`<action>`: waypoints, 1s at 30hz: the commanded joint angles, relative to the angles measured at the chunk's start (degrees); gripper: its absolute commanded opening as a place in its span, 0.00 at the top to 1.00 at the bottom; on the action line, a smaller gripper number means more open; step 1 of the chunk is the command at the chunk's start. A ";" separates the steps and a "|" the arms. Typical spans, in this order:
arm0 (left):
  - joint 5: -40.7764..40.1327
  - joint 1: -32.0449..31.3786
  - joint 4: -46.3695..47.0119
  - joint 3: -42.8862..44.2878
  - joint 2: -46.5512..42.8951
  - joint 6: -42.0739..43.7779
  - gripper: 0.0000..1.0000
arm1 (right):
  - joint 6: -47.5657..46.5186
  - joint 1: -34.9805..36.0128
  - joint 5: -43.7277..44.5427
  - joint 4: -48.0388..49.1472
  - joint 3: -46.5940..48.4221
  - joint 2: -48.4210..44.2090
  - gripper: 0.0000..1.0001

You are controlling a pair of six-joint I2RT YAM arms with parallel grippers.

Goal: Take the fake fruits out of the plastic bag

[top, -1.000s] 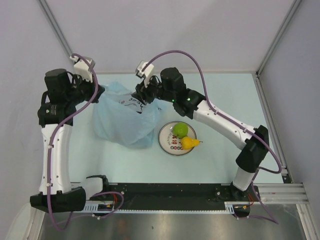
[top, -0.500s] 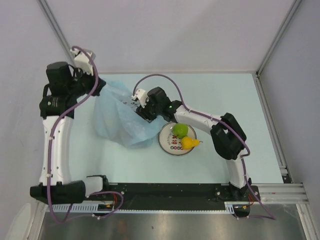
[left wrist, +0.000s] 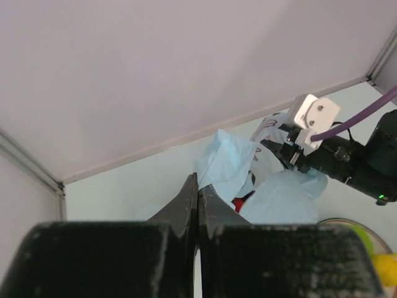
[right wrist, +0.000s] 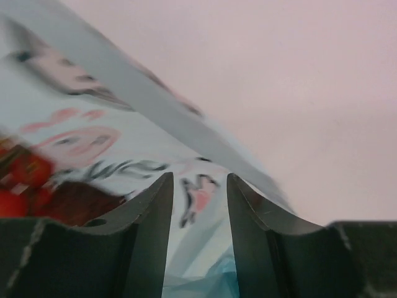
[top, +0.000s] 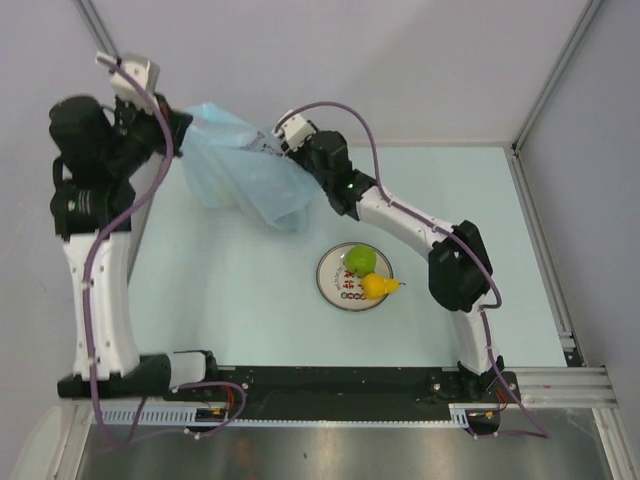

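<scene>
The light-blue plastic bag [top: 240, 165] hangs lifted at the back left of the table. My left gripper [top: 185, 122] is shut on the bag's left edge and holds it up; in the left wrist view its jaws [left wrist: 198, 183] are closed at the bag's rim [left wrist: 229, 162]. My right gripper [top: 287, 150] is at the bag's right side, its jaws [right wrist: 198, 183] apart, with printed bag film [right wrist: 124, 155] between them. Something red [left wrist: 240, 202] shows inside the bag, and red berries [right wrist: 18, 186] show through the film. A green apple [top: 360, 260] and a yellow fruit [top: 376, 287] lie on the plate.
The round white plate [top: 335, 285] with red lettering sits mid-table, in front of the right forearm. The back wall stands close behind the bag. Metal frame posts run along the left and right sides.
The left gripper has risen, the right one has come down, and both have moved toward the back wall. The bag has been lifted off the table with the left gripper and now hangs higher and further left.
</scene>
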 commanded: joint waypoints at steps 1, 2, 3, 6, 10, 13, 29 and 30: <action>-0.34 0.24 1.19 -17.82 -16.09 10.87 1.00 | -6.22 9.31 2.99 3.29 -11.81 -5.23 0.55; -1.21 0.24 0.48 -23.00 -19.52 13.00 1.00 | -6.48 10.46 3.07 3.47 -14.57 -6.19 0.55; -2.09 0.33 -1.35 -32.89 -24.86 15.02 1.00 | -5.79 12.91 2.64 3.39 -17.90 -7.77 0.55; -4.91 0.24 -4.60 -47.86 -33.84 20.30 1.00 | -0.43 16.17 -1.75 -1.61 -25.83 -9.45 0.55; -7.20 0.24 -7.95 -55.04 -37.30 21.10 1.00 | 2.56 18.38 -5.09 -4.35 -29.18 -9.63 0.55; -9.13 0.33 -9.19 -56.01 -37.74 19.88 1.00 | 2.83 18.91 -4.57 -2.33 -28.57 -9.37 0.53; -9.49 0.24 -11.39 -52.24 -39.15 16.27 1.00 | 14.87 15.40 -16.00 -10.24 -2.65 -0.07 0.54; -9.40 0.24 -11.30 -51.89 -38.72 15.84 1.00 | 14.61 14.87 -14.43 -9.89 -1.51 3.08 0.54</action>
